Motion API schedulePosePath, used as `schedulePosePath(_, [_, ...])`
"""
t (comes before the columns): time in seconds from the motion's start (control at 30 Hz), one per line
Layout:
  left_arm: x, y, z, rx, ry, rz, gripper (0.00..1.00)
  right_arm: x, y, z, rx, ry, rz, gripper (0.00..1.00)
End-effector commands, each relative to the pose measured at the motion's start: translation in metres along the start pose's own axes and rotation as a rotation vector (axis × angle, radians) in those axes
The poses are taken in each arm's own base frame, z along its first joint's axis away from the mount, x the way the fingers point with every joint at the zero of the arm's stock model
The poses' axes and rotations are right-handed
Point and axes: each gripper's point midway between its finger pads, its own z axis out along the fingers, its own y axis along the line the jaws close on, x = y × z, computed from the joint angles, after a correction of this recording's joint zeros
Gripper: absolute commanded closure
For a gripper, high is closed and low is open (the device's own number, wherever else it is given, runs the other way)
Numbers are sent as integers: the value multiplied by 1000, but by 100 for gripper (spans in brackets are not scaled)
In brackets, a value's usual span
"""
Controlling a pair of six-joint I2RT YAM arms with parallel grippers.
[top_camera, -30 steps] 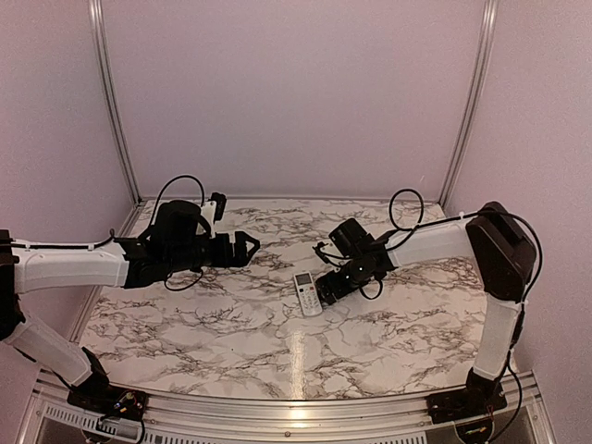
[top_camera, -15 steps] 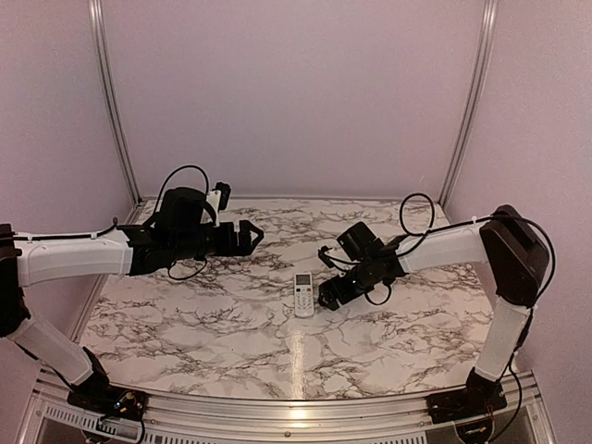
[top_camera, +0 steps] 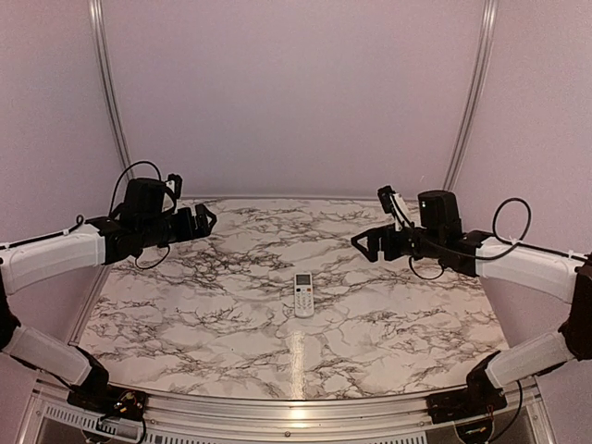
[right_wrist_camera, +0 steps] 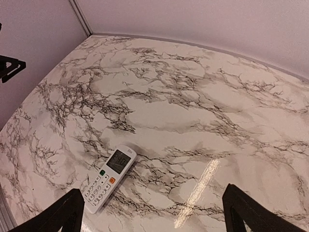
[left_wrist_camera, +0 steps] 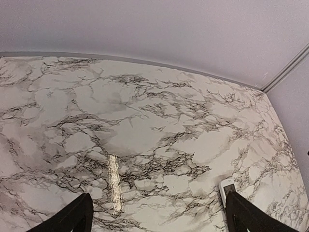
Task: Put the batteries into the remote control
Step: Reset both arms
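Slim white rectangular plastic remote control face-up at frame centre; likely light, rigid, slippery. Pinch across long edges. Wide, empty: left gripper, right gripper.

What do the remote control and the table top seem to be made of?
The remote control looks like smooth white plastic, judging by its even moulded shell. The table top looks like glossy marble, or a marble-print film: grey veins and a bright reflected streak.

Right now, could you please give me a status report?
Open and empty: left tool, right tool. The remote control lies face up on the table, clear of both. No batteries in view; nothing blocking.
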Motion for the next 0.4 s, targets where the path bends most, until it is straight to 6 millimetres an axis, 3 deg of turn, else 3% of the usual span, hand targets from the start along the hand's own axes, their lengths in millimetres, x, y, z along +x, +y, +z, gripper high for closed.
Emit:
schedulePosePath(0.0, [27, 31, -9, -71, 30, -35, 1, 23, -14, -4, -50, -34, 76, 1])
schedulePosePath(0.23, [66, 48, -1, -89, 87, -69, 1, 57, -17, -9, -112, -65, 164, 1])
schedulePosePath(0.37, [58, 43, -1, -64, 47, -72, 1, 60, -13, -12, -136, -77, 167, 1])
